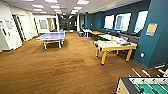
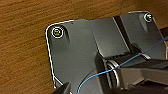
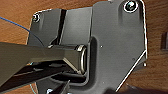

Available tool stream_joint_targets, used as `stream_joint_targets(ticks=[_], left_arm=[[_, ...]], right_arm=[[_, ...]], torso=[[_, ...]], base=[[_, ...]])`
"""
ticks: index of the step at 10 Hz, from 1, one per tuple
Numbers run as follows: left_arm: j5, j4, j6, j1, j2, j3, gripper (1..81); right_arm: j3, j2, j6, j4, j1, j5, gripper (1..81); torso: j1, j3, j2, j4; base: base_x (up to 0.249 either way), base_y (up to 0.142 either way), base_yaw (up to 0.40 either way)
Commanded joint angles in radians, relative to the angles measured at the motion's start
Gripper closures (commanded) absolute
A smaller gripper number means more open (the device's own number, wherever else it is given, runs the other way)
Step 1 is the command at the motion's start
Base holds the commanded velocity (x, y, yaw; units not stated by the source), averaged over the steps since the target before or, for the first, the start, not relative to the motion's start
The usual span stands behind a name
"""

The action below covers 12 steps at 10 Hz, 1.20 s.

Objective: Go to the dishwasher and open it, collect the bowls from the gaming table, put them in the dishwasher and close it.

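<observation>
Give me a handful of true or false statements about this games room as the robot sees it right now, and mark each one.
1. The gaming table with yellow legs stands beside the teal wall. True.
2. The blue table-tennis table lies tipped on its side. False: it stands upright on its legs, on the floor.
3. A table-football table with a green field sits at the near right of the head view. True.
4. The floor is grey tile. False: it is brown and wood-toned.
5. The ceiling lights are off. False: the panels glow bright.
</observation>
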Motion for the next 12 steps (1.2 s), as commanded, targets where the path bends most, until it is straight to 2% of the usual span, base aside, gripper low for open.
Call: stream_joint_targets(ticks=[1, 12], left_arm=[[0.049, -0.001, 0.0, -0.05, -0.008, -0.003, 1.0], [0.049, -0.001, 0.001, -0.05, -0.003, -0.003, 1.0]], right_arm=[[0.002, 0.002, -0.004, -0.005, 0.037, -0.047, 1.0], [0.001, 0.002, -0.004, -0.005, 0.035, -0.047, 1.0]], torso=[[0.0, 0.0, 0.0, 0.0], [0.0, 0.0, 0.0, 0.0]], base=[[0.166, 0.0, 0.0], [0.168, 0.0, 0.0]])
